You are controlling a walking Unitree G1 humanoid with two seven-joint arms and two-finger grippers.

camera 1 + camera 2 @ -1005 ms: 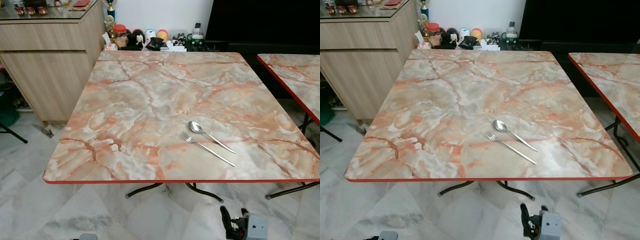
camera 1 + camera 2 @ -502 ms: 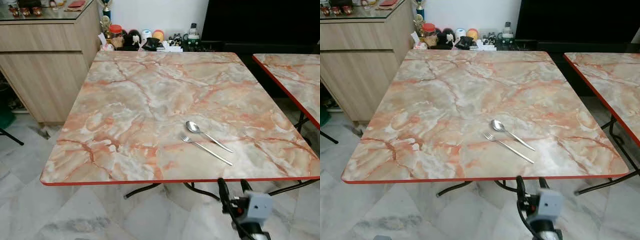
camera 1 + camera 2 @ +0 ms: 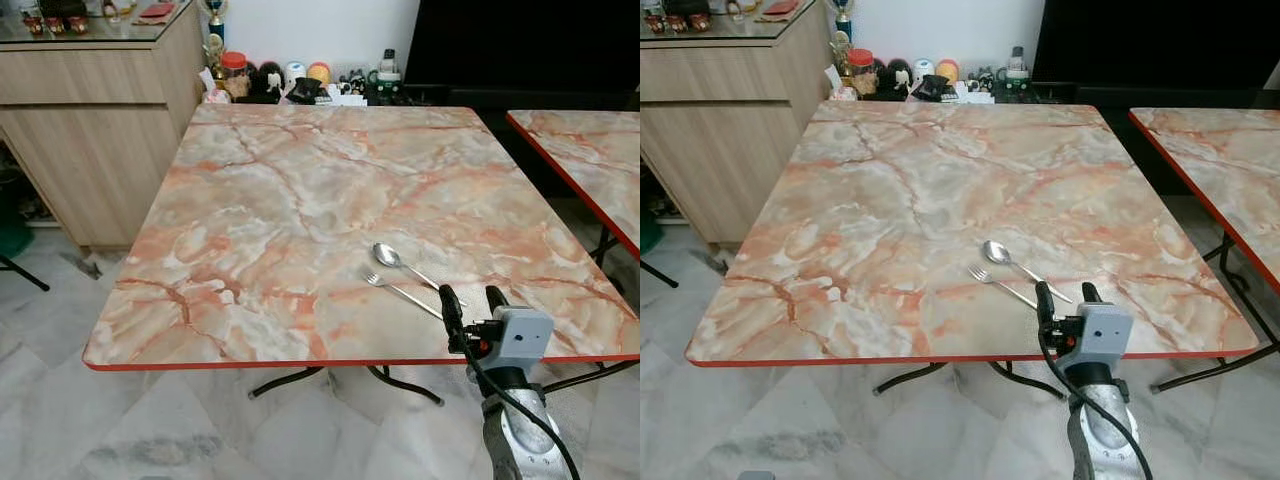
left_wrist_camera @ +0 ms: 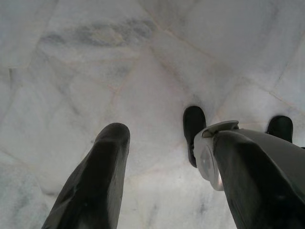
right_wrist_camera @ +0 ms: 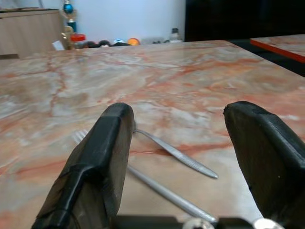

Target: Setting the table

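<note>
Head stereo pair: high, looking forward and down over the near edge of the marble desk (image 3: 300, 200); the whole top is in frame, with a wooden cabinet (image 3: 90, 120) far left and a second desk (image 3: 590, 160) at right. The two eyes share nearly all of it, slightly offset sideways.

Right wrist camera: low and close above the desk, looking along the right end effector (image 5: 178, 157) across spoon (image 5: 176, 153) and fork (image 5: 162, 191) toward the far wall.

Left wrist camera: faces straight down at the marble floor (image 4: 95, 62), past the left end effector (image 4: 171, 176).

Bright, even indoor light; sharp views, soft glare on tabletop (image 3: 300, 200).
</note>
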